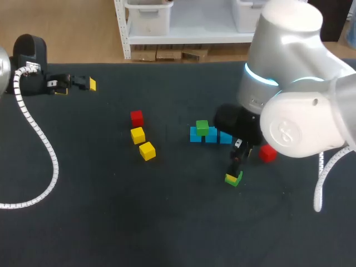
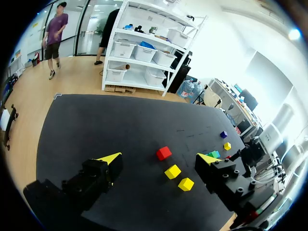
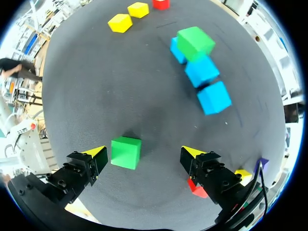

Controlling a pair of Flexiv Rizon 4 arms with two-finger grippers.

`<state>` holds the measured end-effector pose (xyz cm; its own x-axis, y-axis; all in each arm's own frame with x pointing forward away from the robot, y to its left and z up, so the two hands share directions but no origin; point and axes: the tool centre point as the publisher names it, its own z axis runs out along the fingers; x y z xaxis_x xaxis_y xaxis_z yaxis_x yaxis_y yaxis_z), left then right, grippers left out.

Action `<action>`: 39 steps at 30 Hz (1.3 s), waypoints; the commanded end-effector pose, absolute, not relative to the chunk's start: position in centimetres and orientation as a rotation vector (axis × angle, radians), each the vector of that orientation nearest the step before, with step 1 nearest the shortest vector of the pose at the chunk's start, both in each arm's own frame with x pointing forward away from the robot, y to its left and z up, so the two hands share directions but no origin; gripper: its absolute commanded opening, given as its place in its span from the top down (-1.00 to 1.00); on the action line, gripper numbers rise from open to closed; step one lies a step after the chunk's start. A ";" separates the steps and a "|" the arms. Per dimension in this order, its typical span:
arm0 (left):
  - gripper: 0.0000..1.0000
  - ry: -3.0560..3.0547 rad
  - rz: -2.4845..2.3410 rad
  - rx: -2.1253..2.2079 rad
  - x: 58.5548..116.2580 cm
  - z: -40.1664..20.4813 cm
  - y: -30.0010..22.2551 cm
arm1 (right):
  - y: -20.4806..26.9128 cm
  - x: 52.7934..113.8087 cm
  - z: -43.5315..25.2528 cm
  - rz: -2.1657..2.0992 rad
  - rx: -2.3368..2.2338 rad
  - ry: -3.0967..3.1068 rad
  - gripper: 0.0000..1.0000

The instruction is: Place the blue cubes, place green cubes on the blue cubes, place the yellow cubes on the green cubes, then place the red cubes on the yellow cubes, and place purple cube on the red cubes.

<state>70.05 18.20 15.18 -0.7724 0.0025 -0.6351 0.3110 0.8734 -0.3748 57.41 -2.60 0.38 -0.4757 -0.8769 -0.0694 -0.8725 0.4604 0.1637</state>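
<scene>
Right gripper [image 3: 143, 156] is low over the table [image 1: 111, 211], fingers spread wide, and a loose green cube [image 3: 126, 152] sits between them. The cube is flat on the cloth, one face up, its sides nearly square to the line between the fingertips. It is much closer to one finger than the other, with a clear gap on the far side. So nothing is pinched.

Ahead of that gripper, three blue cubes [image 3: 214, 97] lie in a row. The row's long axis runs away from the fingers at a slant, and the near cube stands slightly apart from the middle one. A second green cube [image 3: 195, 43] sits across the farthest and middle blue ones, turned a little off the row's line.

Further ahead, past the blue row, are two yellow cubes [image 3: 120, 22] side by side, with a red cube [image 3: 160, 4] just beyond them. Another red cube [image 1: 267, 153] lies close beside the right gripper, partly hidden under one finger in the wrist view.

Left gripper [image 2: 159, 158] is well away from all this, fingers wide apart and holding nothing. Ahead of it, the red cube and the yellow pair lie in a slanting line between its tips. A purple cube [image 2: 224, 134] and one more yellow cube [image 2: 227, 146] lie far beyond.
</scene>
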 end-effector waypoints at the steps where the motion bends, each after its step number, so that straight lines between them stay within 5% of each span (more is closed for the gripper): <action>1: -1.00 2.379 -0.631 0.230 70.0 15.0 18.4 | -2.2 56.9 0.5 -0.269 1.621 -2.644 -1.00; 8: -1.00 2.379 -0.631 0.230 70.0 15.0 18.4 | -2.2 56.6 -0.2 -0.242 1.628 -2.626 -1.00; 10: -1.00 2.379 -0.631 0.230 70.0 15.0 18.4 | -2.2 56.6 -0.2 -0.238 1.623 -2.629 -0.66; 11: -1.00 2.379 -0.631 0.230 70.0 15.0 18.4 | -2.3 56.7 -0.3 -0.227 1.620 -2.635 -0.21; 12: -1.00 2.379 -0.631 0.230 70.0 15.0 18.4 | -2.3 56.7 -0.3 -0.212 1.623 -2.636 0.02; 17: -1.00 2.379 -0.631 0.230 70.0 15.0 18.4 | -2.6 56.9 -0.4 -0.196 1.615 -2.645 1.00; 39: -1.00 2.379 -0.631 0.230 70.0 15.0 18.4 | -5.4 58.9 4.7 -0.239 1.591 -2.732 1.00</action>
<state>70.05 18.20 15.18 -0.7725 0.0024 -0.6351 0.3109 0.8734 -0.3748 59.20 -4.45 3.78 -0.4914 -0.8664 -0.0889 -0.8686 0.4801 0.1226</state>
